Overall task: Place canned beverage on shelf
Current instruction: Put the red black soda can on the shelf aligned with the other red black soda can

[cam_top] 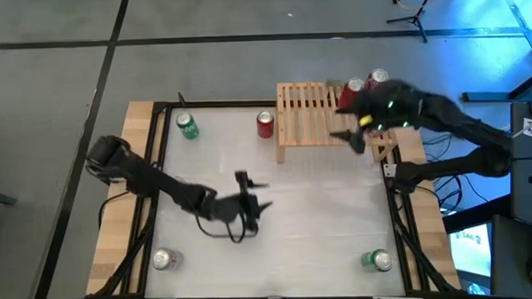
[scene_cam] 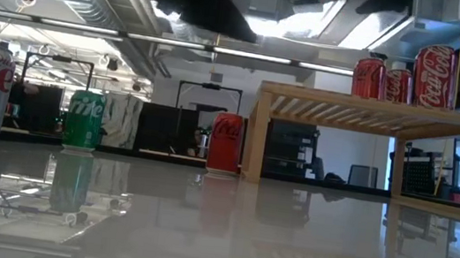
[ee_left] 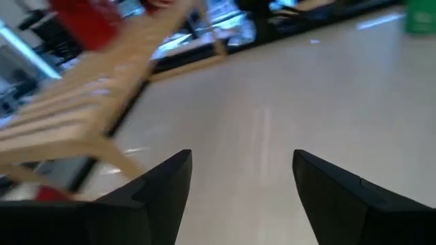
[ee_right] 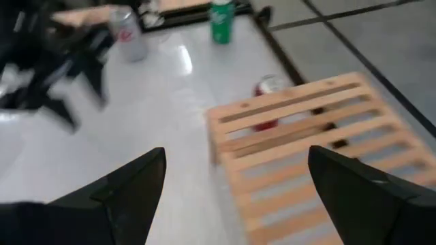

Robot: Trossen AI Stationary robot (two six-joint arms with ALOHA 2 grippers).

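Observation:
The wooden slatted shelf point(cam_top: 305, 113) stands at the table's far edge, right of the middle. Three red cans point(scene_cam: 435, 76) stand upright on its right end. On the table stand a red can point(cam_top: 265, 123) just left of the shelf, a green can point(cam_top: 187, 126) at the far left, a silver can point(cam_top: 166, 258) at the near left and a green can point(cam_top: 376, 259) at the near right. My left gripper point(cam_top: 259, 194) hovers open over the table's middle, holding nothing. My right gripper point(cam_top: 352, 138) is open above the shelf, also holding nothing point(ee_right: 235, 184).
A black frame point(cam_top: 158, 109) runs around the white tabletop, with wooden side strips point(cam_top: 118, 226) outside it. Bare table lies between the two grippers and in front of the shelf. The shelf's left and middle slats point(ee_right: 300, 136) carry nothing.

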